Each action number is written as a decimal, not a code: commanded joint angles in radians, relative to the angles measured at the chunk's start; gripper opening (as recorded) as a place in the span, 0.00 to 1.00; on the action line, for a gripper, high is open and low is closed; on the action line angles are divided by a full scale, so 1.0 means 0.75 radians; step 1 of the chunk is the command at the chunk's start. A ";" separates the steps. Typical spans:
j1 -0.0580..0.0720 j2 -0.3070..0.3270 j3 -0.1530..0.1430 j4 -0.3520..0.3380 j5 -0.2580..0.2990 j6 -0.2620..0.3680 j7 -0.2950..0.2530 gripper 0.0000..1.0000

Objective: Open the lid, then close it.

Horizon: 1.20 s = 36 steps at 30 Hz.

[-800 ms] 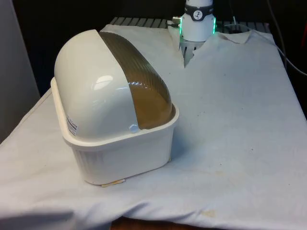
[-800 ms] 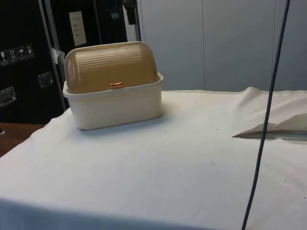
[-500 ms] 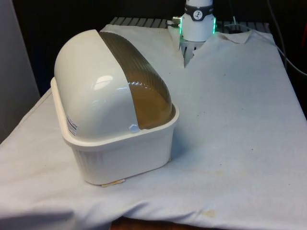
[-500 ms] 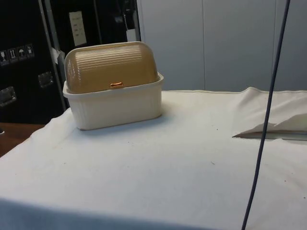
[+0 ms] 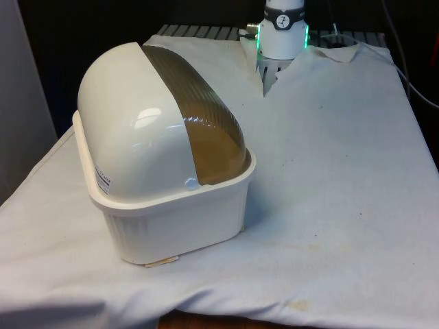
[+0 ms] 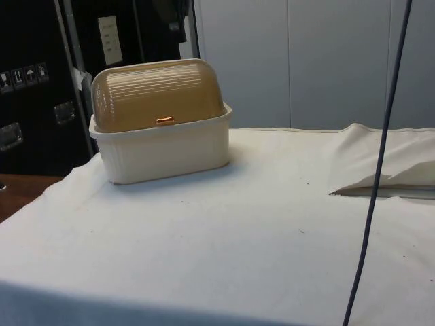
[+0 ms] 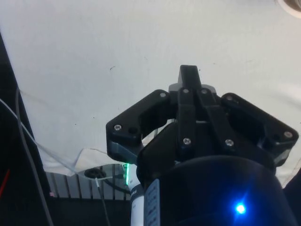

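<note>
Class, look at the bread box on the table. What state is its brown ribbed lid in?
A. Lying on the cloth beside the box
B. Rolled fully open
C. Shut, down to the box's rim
C: the brown lid reaches the bread box rim, its small handle just above.

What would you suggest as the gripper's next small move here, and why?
Probably bring the gripper down toward the small orange handle on the bread box. The brown lid sits fully shut, and the gripper hangs high above bare white cloth, holding nothing.
</note>
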 commanded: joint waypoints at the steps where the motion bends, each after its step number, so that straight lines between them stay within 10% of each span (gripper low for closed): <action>1: 0.000 0.000 0.000 0.000 0.000 0.000 0.000 0.00; 36: 0.009 -0.027 0.011 -0.225 -0.017 0.479 -0.239 0.00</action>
